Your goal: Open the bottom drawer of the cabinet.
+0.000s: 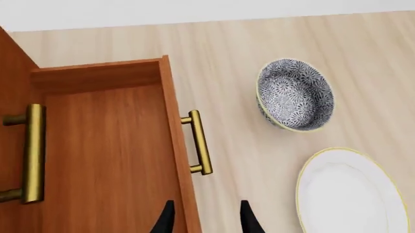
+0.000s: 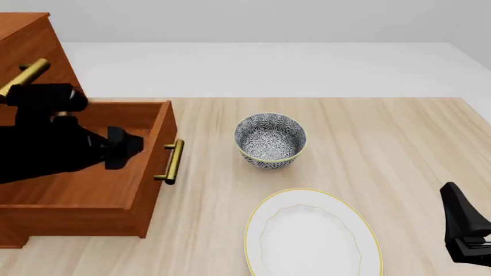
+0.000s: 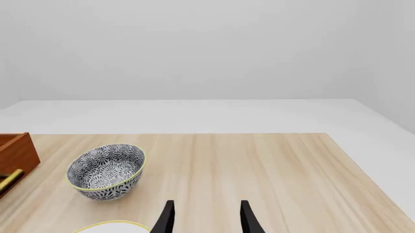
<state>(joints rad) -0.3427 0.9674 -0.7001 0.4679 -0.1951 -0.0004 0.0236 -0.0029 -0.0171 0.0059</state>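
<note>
The reddish-brown cabinet [image 2: 31, 46] stands at the table's left. Its bottom drawer [image 2: 100, 190] is pulled out toward the bowl, and its bare wooden inside shows. The drawer's brass bar handle [image 2: 173, 161] faces right. In the left wrist view the drawer [image 1: 110, 155] and its handle [image 1: 198, 141] lie below my left gripper [image 1: 206, 221]. That gripper is open and empty, with its fingers either side of the drawer's front panel, above it and apart from the handle. My left gripper [image 2: 129, 146] hangs over the open drawer. My right gripper [image 3: 206, 218] is open and empty at the table's near right [image 2: 464, 224].
A blue-patterned bowl [image 2: 270, 140] stands right of the drawer handle. A white plate [image 2: 311, 236] with a yellow rim lies in front of the bowl. A brass handle [image 1: 32, 153] of a drawer higher up shows on the cabinet front. The bowl also shows in the right wrist view [image 3: 107, 170].
</note>
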